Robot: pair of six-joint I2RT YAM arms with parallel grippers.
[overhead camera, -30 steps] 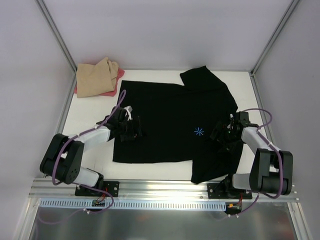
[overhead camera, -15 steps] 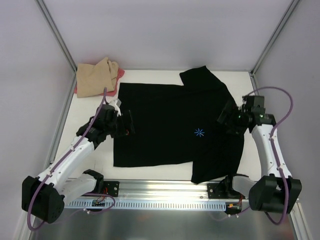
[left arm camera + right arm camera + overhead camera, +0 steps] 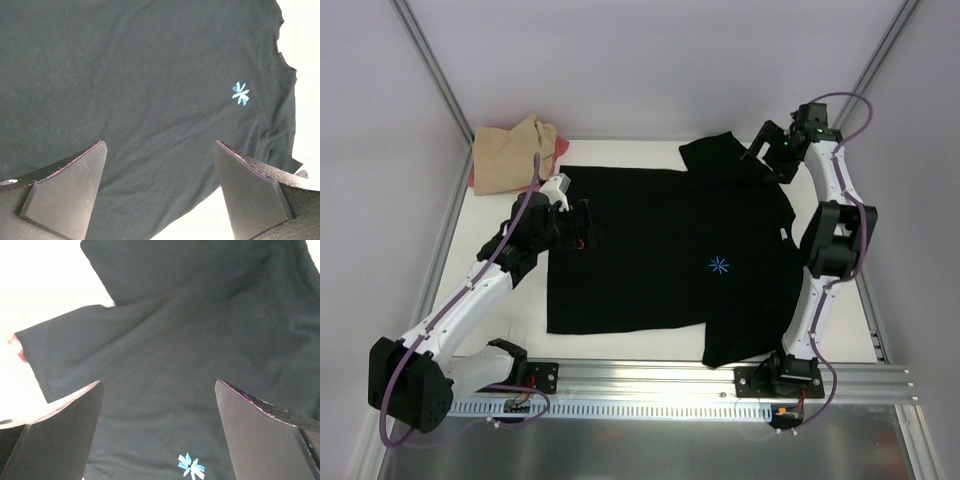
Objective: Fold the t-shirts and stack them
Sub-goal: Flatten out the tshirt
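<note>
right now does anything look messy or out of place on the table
The tan shirt sits loosely bunched in the far left corner, heaped askew over the pink-red one, so it is not a neat stack. The black t-shirt lies flat and unfolded. Nothing else stands out.

The white table (image 3: 620, 153) carries 3 shirts. The black t-shirt (image 3: 660, 240) lies spread flat. In the far left corner, the tan shirt (image 3: 510, 155) covers the pink-red shirt (image 3: 538, 186).
</note>
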